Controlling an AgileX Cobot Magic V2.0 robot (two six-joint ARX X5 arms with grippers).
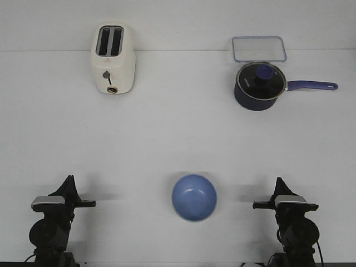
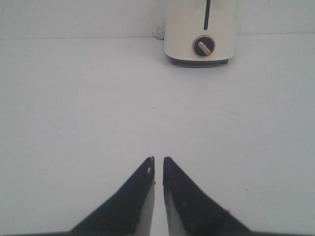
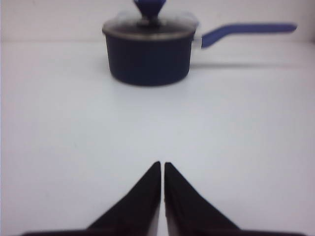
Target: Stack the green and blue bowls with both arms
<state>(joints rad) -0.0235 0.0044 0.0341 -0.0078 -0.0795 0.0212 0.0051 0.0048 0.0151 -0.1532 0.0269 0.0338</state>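
The blue bowl (image 1: 194, 197) sits upright on the white table near the front edge, midway between my two arms. The green bowl is not in any view. My left gripper (image 1: 69, 181) is at the front left, shut and empty; in the left wrist view (image 2: 158, 159) its fingertips stand nearly together over bare table. My right gripper (image 1: 278, 182) is at the front right, shut and empty; in the right wrist view (image 3: 162, 164) its tips almost touch. Both grippers are well apart from the bowl.
A cream toaster (image 1: 113, 58) stands at the back left, also in the left wrist view (image 2: 203, 30). A dark-blue lidded saucepan (image 1: 259, 85) with a long handle stands at the back right, also in the right wrist view (image 3: 147, 49). A clear lid (image 1: 258, 49) lies behind it.
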